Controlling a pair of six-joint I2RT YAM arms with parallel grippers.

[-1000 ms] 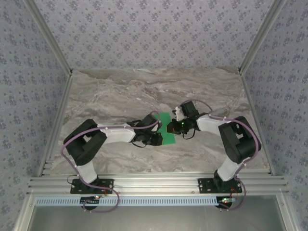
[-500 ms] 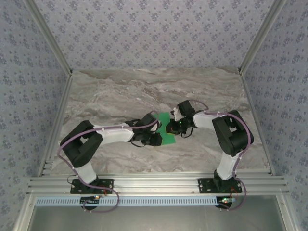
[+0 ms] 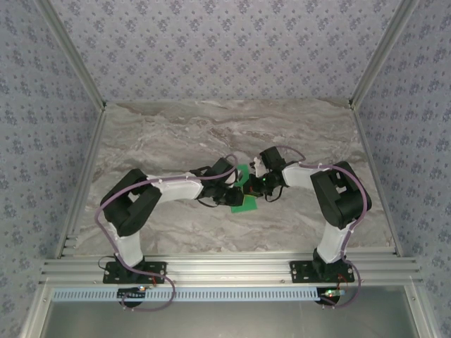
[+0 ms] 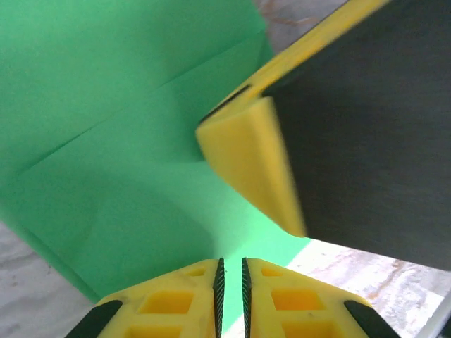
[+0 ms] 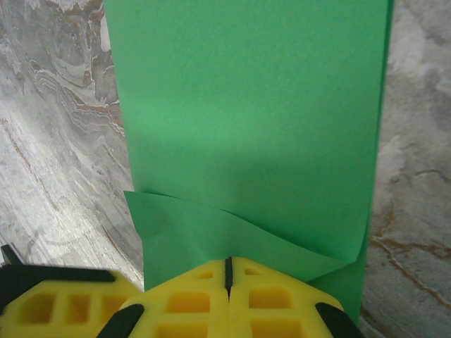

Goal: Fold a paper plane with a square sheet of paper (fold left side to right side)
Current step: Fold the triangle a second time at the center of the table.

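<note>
Paper (image 5: 246, 105) could crease crookedly or tear: left gripper (image 4: 230, 278), slightly open, is just over it, right gripper, shut, pins it at tabletop (image 3: 176, 141) centre; any sideways tug would skew the fold.

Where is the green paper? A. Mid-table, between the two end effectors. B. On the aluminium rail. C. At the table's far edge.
A: the green paper sits in the middle of the marble table, between the left end effector and the right end effector.

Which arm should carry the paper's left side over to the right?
Left: the left gripper is slightly open just over the square sheet of paper; the right gripper, shut, pins the sheet down.
</note>
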